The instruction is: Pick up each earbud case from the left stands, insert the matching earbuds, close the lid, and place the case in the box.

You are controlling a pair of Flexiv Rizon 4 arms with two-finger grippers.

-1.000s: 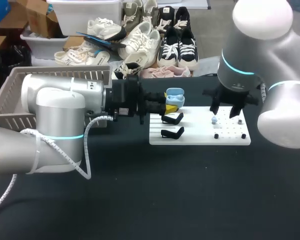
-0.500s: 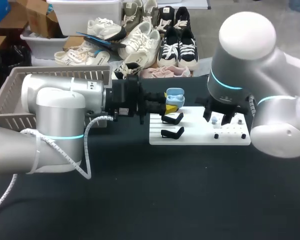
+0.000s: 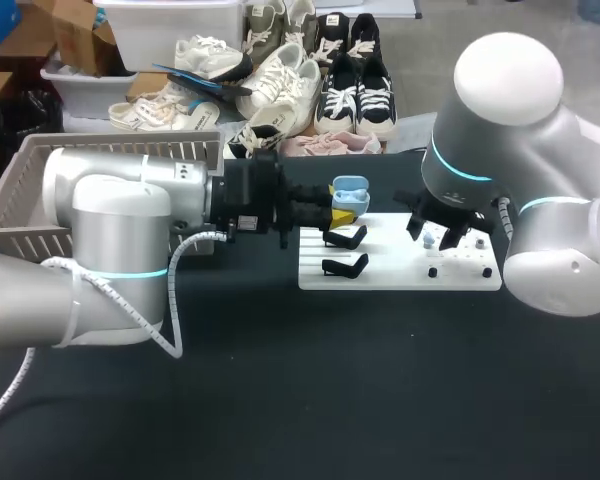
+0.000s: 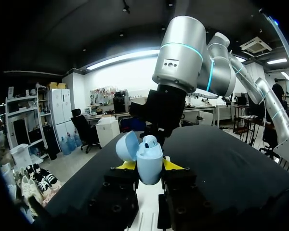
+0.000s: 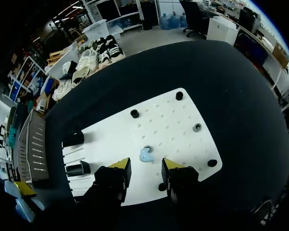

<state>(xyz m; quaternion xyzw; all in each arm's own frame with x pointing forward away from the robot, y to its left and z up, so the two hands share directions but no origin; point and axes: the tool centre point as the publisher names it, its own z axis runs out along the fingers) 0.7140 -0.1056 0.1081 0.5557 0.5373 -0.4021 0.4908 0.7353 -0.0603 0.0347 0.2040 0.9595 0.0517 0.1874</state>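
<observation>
The left claw [image 4: 149,166] pinches a pale blue case [image 4: 149,156] from two sides, its yellow tips pressed to the case's flanks; the lid [image 4: 126,146] stands swung open to one side; a small rounded blue piece [image 4: 150,141] with a dark spot sits in the case's mouth, though it is too small to tell whether it is an earbud; the lower end of the case shows between the fingers. The right claw [image 5: 145,166] hangs over the white board [image 5: 168,120] with its fingers spread; a pale blue earbud [image 5: 145,154] lies on the board just ahead of the gap between the tips, and neither tip visibly touches it; from the head view the earbud shows between that claw's fingers. Dark pegs [image 5: 134,113] dot the board, one partly hidden behind a finger; two black stands [image 5: 78,168] sit at the board's far side from the pegs; a grey basket [image 3: 20,195] is mostly hidden behind the left arm.
</observation>
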